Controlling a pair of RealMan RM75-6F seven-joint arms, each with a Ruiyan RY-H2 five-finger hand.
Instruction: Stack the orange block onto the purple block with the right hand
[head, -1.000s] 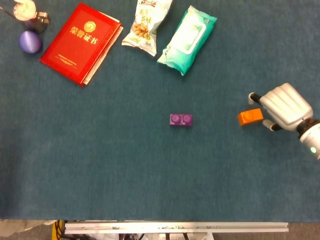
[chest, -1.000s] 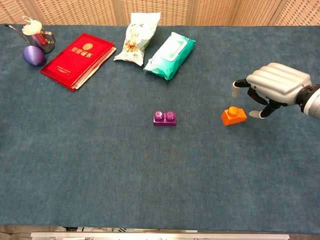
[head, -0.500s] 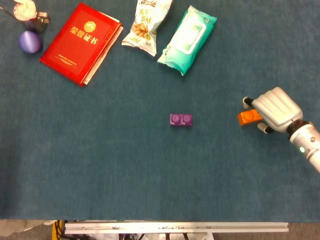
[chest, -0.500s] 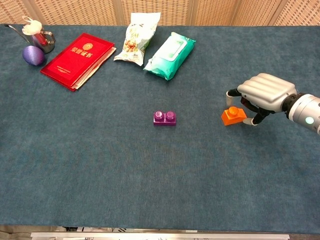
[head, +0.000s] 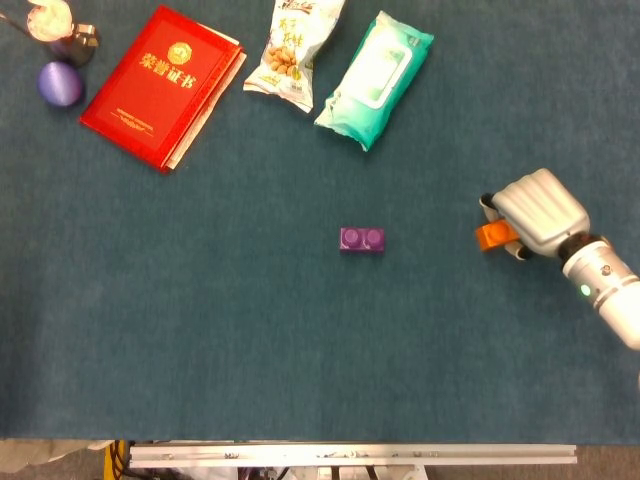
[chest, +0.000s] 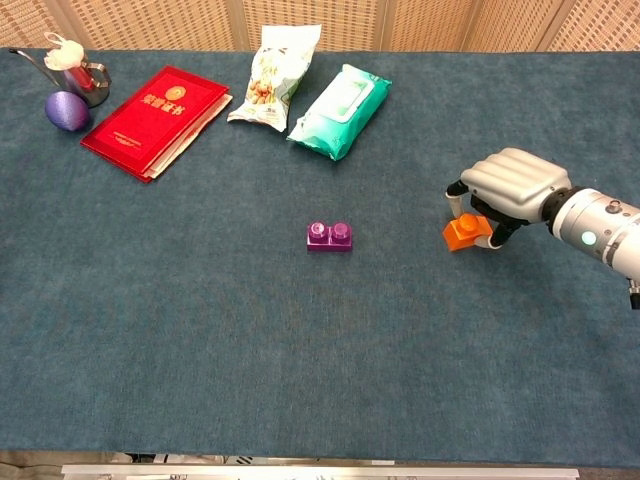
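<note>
The orange block (head: 492, 237) (chest: 463, 233) lies on the blue table cloth at the right. My right hand (head: 535, 212) (chest: 505, 185) hovers over it, palm down and covering its right part. The fingertips stand just beyond the block's far side and the thumb curls down at its near right side; the block sits between them on the cloth, and no firm grip shows. The purple block (head: 361, 239) (chest: 329, 236), with two studs, lies alone in the middle of the table, well to the left of the hand. My left hand is not in either view.
Along the far edge lie a red booklet (head: 162, 85), a snack bag (head: 291, 50) and a green pack of wipes (head: 375, 78). A purple egg-shaped thing (head: 59, 84) and a small cup (head: 60, 30) stand at the far left corner.
My right hand has moved left and down over the orange block, from beside it to straddling it. Neither block has shifted.
</note>
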